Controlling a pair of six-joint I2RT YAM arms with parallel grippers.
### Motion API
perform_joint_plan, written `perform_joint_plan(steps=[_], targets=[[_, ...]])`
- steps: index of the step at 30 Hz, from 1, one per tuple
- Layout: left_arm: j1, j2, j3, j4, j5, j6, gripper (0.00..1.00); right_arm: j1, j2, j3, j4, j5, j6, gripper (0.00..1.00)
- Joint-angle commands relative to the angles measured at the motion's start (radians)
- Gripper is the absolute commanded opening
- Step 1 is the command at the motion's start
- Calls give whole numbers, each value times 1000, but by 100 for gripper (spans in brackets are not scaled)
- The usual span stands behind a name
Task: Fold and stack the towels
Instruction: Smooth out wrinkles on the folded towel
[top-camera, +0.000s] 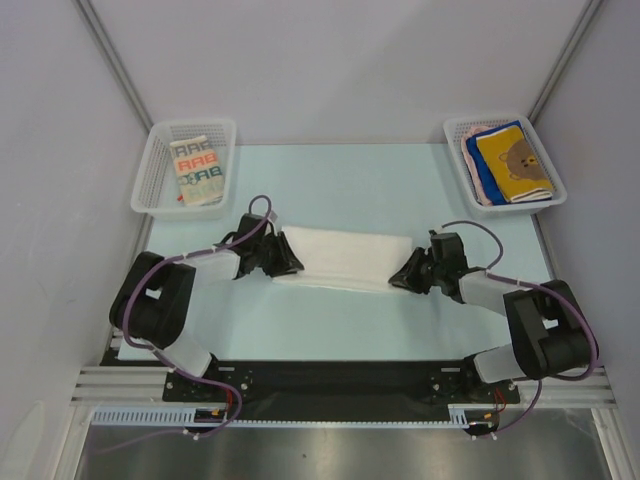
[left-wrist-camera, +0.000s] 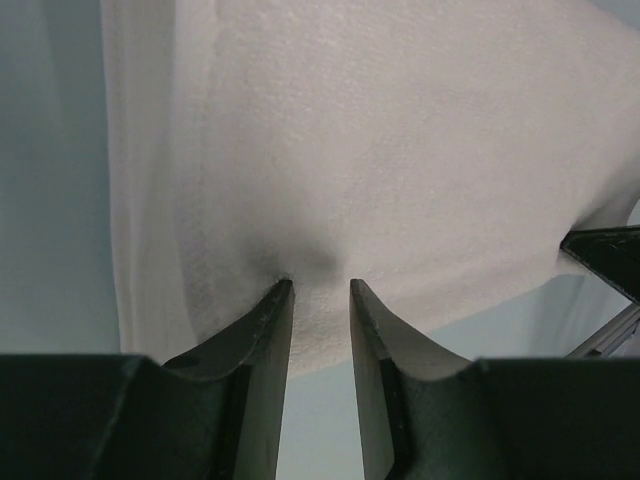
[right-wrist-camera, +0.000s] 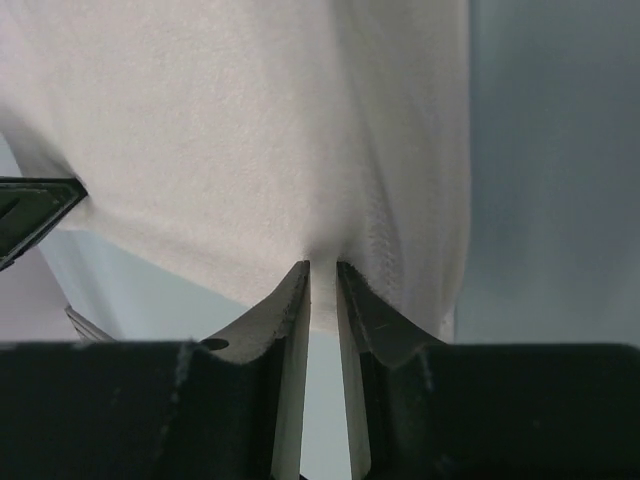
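White towel (top-camera: 345, 258) half-folded on worktop (top-camera: 330, 190) — left hand (left-wrist-camera: 320, 285) part open astride edge, right hand (right-wrist-camera: 323, 265) nearly closed, pinching other end; bear towel (top-camera: 515, 160) already stacked.

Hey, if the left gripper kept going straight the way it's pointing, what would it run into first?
The white towel. The left gripper has its tips right at the towel's edge, so it would likely push into the cloth at once.
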Motion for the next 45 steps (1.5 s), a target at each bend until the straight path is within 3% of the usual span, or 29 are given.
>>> perform_joint_plan(steps=[1,5,12,19,24,28,33,38,45], targets=[[31,11,-30,69,-12,-19,35,-71,-12,-67,58,-24,-23,22],[60,-3,-73,83,-28,-34,35,-153,-76,-107,10,-23,-40,22],[65,-60,-39,41,-18,-11,38,-180,-216,-61,-148,5,-55,22],[63,-121,28,-16,-26,-3,41,-177,-306,83,-303,131,-130,32],[63,-141,88,-25,-66,-11,45,-119,-222,213,-323,175,-181,35],[63,-66,145,73,-9,-48,47,-50,-121,264,-170,34,-139,36],[63,63,246,168,3,-54,45,86,126,440,-33,28,-98,32],[63,213,320,165,-1,-46,41,90,367,546,68,-16,-56,29],[80,299,330,158,-61,-25,41,41,448,530,91,0,-64,27]])
